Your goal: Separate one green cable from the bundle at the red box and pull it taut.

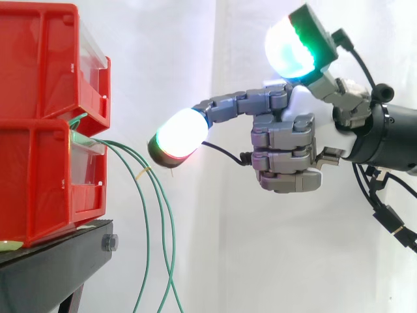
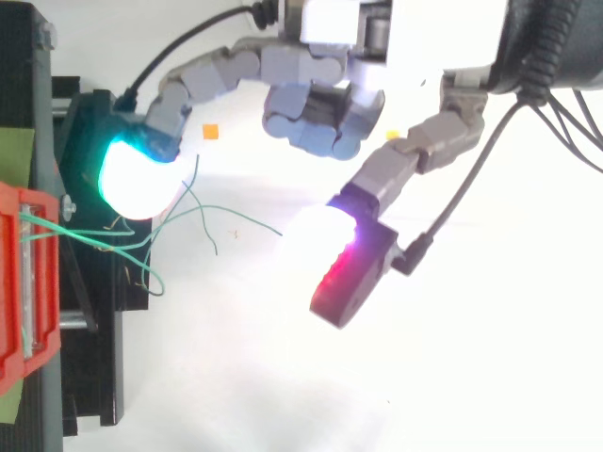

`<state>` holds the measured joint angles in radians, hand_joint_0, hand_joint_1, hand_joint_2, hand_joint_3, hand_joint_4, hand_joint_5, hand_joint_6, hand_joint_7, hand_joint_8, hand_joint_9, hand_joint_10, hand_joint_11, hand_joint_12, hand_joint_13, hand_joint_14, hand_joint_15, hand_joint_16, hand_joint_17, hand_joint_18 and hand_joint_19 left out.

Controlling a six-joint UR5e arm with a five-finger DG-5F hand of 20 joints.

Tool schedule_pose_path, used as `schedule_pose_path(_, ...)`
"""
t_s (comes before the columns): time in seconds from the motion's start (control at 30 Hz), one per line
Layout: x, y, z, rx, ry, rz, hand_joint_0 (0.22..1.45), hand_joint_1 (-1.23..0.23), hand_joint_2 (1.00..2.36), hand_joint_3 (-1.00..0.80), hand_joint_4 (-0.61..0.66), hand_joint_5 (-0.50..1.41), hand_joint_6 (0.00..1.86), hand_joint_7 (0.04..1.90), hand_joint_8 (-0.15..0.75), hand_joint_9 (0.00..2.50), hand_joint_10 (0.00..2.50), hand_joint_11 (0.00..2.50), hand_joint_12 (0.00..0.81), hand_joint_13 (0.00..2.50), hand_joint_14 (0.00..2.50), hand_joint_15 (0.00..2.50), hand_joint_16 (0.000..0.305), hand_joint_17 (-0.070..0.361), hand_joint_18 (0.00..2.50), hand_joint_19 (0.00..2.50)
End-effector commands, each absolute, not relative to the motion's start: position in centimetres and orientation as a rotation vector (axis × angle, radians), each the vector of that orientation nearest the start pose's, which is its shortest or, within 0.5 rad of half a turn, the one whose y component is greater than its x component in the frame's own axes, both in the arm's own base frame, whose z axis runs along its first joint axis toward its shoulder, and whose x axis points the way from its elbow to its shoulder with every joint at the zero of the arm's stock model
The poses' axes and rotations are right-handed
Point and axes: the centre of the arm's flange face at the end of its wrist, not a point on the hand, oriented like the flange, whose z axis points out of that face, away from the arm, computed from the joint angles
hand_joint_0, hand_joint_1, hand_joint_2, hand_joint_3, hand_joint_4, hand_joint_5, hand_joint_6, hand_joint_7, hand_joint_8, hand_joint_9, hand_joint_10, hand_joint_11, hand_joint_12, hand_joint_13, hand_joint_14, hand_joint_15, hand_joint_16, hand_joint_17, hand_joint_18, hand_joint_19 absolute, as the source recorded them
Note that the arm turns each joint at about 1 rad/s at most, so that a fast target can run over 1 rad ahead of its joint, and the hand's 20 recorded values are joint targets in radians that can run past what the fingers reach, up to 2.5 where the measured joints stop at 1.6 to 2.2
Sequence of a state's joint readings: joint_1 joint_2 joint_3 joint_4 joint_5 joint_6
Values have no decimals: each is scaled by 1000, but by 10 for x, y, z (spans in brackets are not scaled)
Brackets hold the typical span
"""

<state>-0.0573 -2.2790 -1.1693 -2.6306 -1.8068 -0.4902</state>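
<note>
— Green stuff first, lol: we've got the green cables [image 1: 147,208] coming out of the front of the lower red bin [image 1: 39,176]. They droop in loose curves past the edge of the black stand [image 1: 52,261]. They all look slack to us.

— Same here. From above we see them fan out from the bin [image 2: 24,282], ends curling every which way [image 2: 236,215]. What do we make of the hand [image 1: 287,140]?

— We'd call it spread, with nothing in it. A finger is stretched out toward the cables, another is raised high and well away, and the rest are folded against the palm. No strand is pinched anywhere we can see.

— Agreed. The outstretched fingertip [image 1: 181,132], glowing white with a red edge, sits just beside the strands, about level with where they leave the bin. From the side we see a sliver of white curtain [image 1: 195,39] between pad and cable, so they're apart.

— And a second red bin [image 1: 45,65] is stacked on top of the lower one.
</note>
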Motion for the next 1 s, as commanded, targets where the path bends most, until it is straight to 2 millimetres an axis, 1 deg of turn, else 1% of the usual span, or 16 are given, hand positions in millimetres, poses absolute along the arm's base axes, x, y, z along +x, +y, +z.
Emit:
schedule_pose_path(0.0,755,-162,283,597,1321,1006,357,-553,1000,-500,392,-125,501,621,347,1370,2500,1867,445,1331,2500,1533,98,221,2148,1510)
schedule_pose_path(0.1,753,-165,276,588,1308,1000,358,-552,1000,-500,392,-125,501,621,345,1369,2500,1919,445,1330,2500,1534,99,223,2145,1515)
schedule_pose_path(0.23,747,-170,264,594,1301,994,358,-552,1000,-500,397,-125,501,621,348,1367,2500,1907,452,1332,2500,1534,98,220,2145,1508)
schedule_pose_path(0.3,745,-173,261,595,1299,987,358,-552,1000,-500,397,-125,501,623,346,1366,2500,1900,445,1330,2500,1536,98,221,2145,1504)
schedule_pose_path(0.43,746,-173,261,597,1297,983,359,-552,1000,-500,395,-124,502,619,347,1367,2500,1914,451,1332,2500,1536,98,219,2143,1507)
schedule_pose_path(0.47,747,-174,251,609,1306,978,359,-550,1000,-500,395,-124,501,622,339,1365,2500,1907,451,1331,2500,1536,98,221,2143,1509)
schedule_pose_path(0.53,748,-174,243,616,1310,977,359,-550,1000,-500,398,-124,501,621,347,1366,2500,1913,450,1330,2500,1536,98,221,2141,1506)
schedule_pose_path(0.57,754,-175,225,618,1309,977,359,-550,1000,-500,395,-124,501,620,339,1363,2500,1915,450,1330,2500,1537,97,219,2140,1502)
schedule_pose_path(0.67,760,-170,224,594,1281,988,358,-550,1000,-500,396,-123,501,622,341,1362,2500,1911,450,1330,2500,1538,98,221,2141,1499)
schedule_pose_path(0.77,766,-165,218,596,1255,993,358,-548,1000,-500,395,-123,501,624,347,1363,2500,1901,450,1329,2500,1537,98,221,2141,1499)
schedule_pose_path(0.97,768,-160,215,603,1252,990,359,-547,1000,-500,402,-123,501,622,347,1364,2500,1908,449,1329,2500,1538,98,219,2137,1504)
